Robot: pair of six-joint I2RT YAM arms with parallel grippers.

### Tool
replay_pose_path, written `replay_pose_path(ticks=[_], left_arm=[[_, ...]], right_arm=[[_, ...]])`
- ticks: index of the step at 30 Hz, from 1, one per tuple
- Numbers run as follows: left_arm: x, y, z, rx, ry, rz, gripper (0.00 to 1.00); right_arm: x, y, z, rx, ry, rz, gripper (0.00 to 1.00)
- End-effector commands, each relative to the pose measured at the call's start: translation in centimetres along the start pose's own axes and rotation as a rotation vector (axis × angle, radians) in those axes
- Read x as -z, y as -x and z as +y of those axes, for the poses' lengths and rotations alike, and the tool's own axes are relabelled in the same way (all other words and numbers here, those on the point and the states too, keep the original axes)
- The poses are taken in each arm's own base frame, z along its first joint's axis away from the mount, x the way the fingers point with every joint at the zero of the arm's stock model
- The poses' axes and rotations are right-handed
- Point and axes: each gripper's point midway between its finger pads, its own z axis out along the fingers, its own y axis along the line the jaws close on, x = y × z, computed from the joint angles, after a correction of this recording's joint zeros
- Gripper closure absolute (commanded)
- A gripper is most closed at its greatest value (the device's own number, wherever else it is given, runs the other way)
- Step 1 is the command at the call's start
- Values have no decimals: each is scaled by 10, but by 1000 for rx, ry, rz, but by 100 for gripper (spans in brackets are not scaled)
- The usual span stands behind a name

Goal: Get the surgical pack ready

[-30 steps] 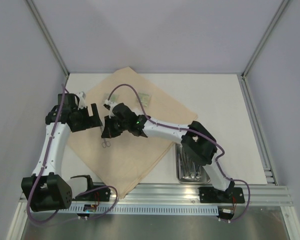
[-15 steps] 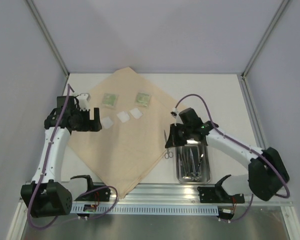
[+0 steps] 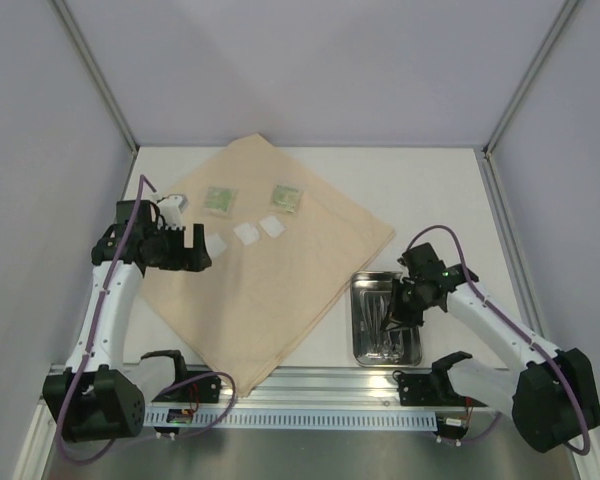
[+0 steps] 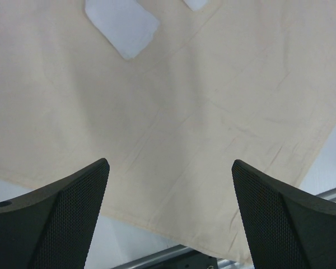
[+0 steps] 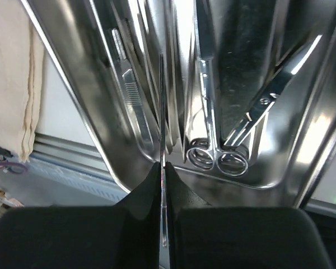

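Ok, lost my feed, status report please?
Left claw open over the cloth. Right claw shut on a thin steel tool over the tray. Nothing in the way.

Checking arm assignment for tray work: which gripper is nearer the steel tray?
Right. The right gripper hangs over the steel tray, pinching a thin metal instrument; the left gripper is far off over the tan cloth.

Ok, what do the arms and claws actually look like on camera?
The left arm and right arm have white links with bulky black joint housings, and a purple cable loops along each. The left claw and right claw are black. The left one's fingers are broad and tapered, with a fine mesh texture.
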Motion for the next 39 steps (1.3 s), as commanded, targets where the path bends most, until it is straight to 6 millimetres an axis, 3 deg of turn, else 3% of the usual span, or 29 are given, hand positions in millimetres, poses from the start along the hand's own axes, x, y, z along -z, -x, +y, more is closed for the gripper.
replay_pose_path(ticks=[1,6,10,15,27,30,39], left_arm=[[4,14,-8,-59,-41,-68,0],[2,16,-14,-60,-81,-69,0],[0,16,-16,-64,-96,-72,0],[-2,15,-19,-57,-125,-60,0],[0,16,-23,-50,-143,-65,0],[2,18,-25,-50,-147,-74,0],[4,17,-29,-53,-166,-70,0]], right_arm=[[4,4,-20,-69,-109,-40,100],[4,6,-47,-141,-263,-69,100],[2,8,-52,-160,-301,-72,99],[-2,8,-54,-148,-303,-57,99],[-12,9,-33,-88,-174,-19,96],[-13,8,-36,-91,-188,-14,91],[-17,10,-44,-114,-233,-21,95]])
